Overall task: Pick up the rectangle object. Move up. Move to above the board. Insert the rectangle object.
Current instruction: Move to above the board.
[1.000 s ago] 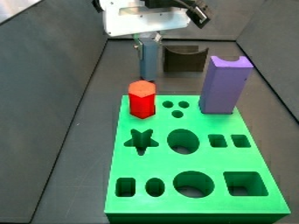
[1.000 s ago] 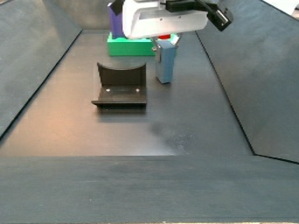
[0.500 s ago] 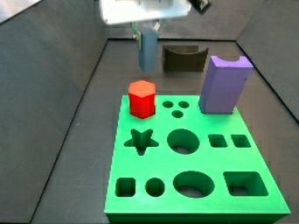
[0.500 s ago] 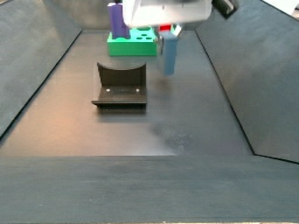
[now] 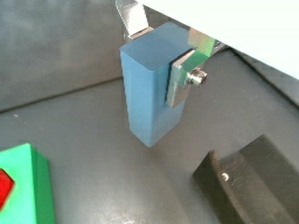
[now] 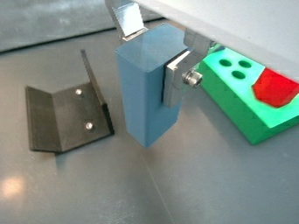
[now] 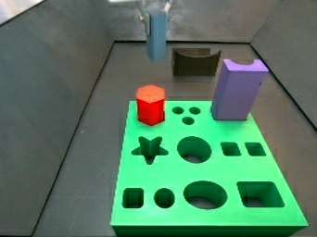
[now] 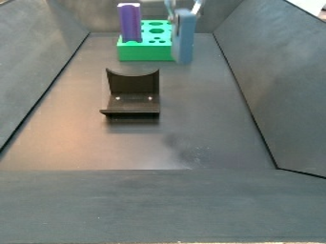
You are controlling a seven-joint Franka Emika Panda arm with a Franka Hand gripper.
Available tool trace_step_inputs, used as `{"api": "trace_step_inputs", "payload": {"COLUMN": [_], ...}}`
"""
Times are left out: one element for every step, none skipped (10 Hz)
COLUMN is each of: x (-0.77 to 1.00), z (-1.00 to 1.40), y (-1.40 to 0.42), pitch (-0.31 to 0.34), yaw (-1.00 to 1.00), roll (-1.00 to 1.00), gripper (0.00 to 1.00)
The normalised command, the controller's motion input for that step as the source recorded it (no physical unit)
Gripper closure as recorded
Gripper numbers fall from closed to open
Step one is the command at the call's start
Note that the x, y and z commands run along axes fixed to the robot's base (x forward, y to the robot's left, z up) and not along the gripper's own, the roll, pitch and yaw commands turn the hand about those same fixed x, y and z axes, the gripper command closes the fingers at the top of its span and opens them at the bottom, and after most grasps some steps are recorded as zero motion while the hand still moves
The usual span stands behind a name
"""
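Note:
My gripper (image 5: 162,57) is shut on the rectangle object (image 5: 152,92), a tall light-blue block, gripped near its top between two silver fingers (image 5: 187,74). Both wrist views show this (image 6: 146,96). In both side views the block hangs upright, clear of the floor (image 7: 156,37) (image 8: 185,38), and the gripper is almost cut off by the frame edge above it. The block is beyond the far edge of the green board (image 7: 205,199), between it and the fixture (image 7: 192,62), not over the cut-outs. The board also shows beside the block in a wrist view (image 6: 239,101).
A purple block (image 7: 238,90) and a short red hexagonal peg (image 7: 150,105) stand on the board's far end. The dark fixture (image 8: 132,93) lies on the floor. Sloped grey walls (image 8: 254,86) bound the floor on both sides.
The gripper has risen with the light-blue block, lifting it off the floor. The gripper body has left the side views at the upper edge. The board, purple block and peg have not moved.

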Motion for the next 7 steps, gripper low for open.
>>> {"api": "trace_step_inputs", "payload": {"x": [-0.07, -0.07, -0.06, -0.05, -0.04, -0.02, -0.01], "z": [1.00, 1.00, 1.00, 1.00, 1.00, 0.99, 0.87], "y": [-0.04, -0.04, -0.04, -0.05, -0.05, -0.05, -0.04], "pitch": [0.009, 0.017, 0.020, 0.036, 0.058, 0.069, 0.077], "yaw": [0.00, 0.01, 0.01, 0.02, 0.02, 0.03, 0.03], "roll": [0.15, 0.14, 0.13, 0.12, 0.11, 0.10, 0.10], "gripper": [1.00, 1.00, 1.00, 1.00, 1.00, 1.00, 1.00]}}
